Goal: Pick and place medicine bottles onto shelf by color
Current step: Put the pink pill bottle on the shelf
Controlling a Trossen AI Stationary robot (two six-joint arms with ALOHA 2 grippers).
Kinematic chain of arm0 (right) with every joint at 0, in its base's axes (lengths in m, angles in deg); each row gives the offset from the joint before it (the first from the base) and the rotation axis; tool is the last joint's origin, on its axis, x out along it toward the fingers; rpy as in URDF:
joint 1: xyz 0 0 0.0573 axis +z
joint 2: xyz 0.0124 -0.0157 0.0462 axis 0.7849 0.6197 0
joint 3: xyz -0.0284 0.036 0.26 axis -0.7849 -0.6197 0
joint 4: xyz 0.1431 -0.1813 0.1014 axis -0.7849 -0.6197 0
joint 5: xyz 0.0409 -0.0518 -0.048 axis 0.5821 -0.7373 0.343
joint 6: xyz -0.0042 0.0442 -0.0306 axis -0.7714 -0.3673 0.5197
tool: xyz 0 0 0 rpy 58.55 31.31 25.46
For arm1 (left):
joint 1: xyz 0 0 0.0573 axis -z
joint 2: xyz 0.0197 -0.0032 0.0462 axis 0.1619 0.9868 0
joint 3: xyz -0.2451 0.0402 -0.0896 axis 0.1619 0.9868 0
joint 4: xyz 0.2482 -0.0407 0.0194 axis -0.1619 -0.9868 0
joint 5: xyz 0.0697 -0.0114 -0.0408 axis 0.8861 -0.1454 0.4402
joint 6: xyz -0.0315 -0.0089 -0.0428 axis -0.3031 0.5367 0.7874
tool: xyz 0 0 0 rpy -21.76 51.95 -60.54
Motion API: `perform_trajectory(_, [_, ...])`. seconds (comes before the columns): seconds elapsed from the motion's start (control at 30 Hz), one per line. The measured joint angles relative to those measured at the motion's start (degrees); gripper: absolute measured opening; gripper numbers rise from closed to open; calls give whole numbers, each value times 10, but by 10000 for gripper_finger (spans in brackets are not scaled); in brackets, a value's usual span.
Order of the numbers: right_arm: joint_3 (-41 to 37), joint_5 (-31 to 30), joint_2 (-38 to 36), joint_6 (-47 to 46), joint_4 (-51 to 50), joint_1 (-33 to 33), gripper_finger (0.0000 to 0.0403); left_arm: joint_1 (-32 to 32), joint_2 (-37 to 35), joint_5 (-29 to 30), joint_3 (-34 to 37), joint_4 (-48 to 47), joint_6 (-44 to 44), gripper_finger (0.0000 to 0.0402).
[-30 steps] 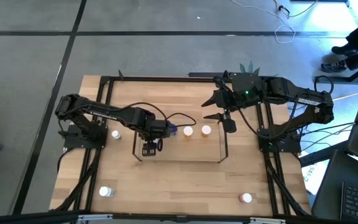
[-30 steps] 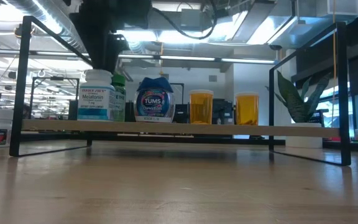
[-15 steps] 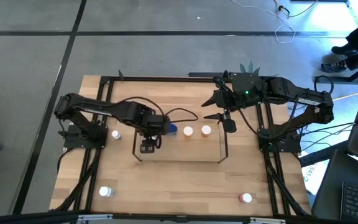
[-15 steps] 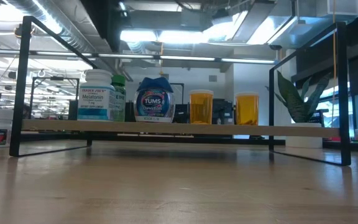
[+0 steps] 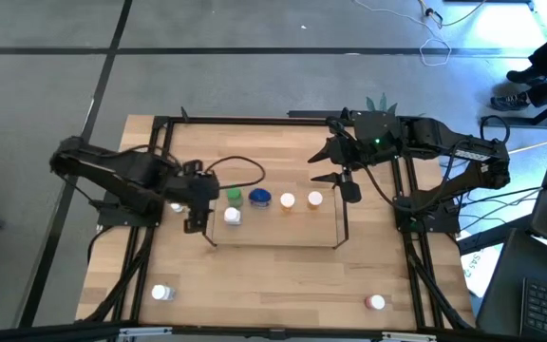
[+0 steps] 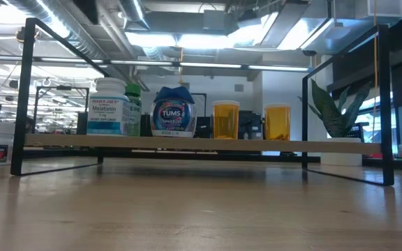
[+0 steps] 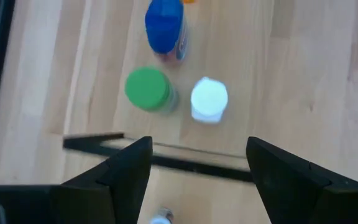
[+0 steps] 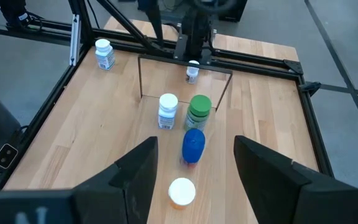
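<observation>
On the shelf, a wire frame with a wood board, stand a white-capped bottle, a green-capped one, a blue-capped one and two orange bottles. The left wrist view shows the green cap, white cap and blue cap. My left gripper is open and empty, just left of the shelf's left end. My right gripper is open and empty, above the shelf's far right corner.
Loose bottles stand on the table: a white one near the front left, a pink-red-capped one near the front right, and a small one by the left arm. A potted plant stands at the far right. A black frame edges the table.
My left gripper has risen from over the shelf's left part and drawn back toward the table's left edge. The white-capped and green-capped bottles, covered by it before, now show in the high view. All bottles on the shelf have kept still.
</observation>
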Motion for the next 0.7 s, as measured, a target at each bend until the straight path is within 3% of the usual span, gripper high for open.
perform_trajectory(0.37, [0, 0, 0, 0, 0, 0, 213, 67, -148, 13, 95, -2, 86, 255])
perform_trajectory(0.7, [0, 0, 0, 0, 0, 0, 214, 92, -254, 23, 109, -28, 146, 255])
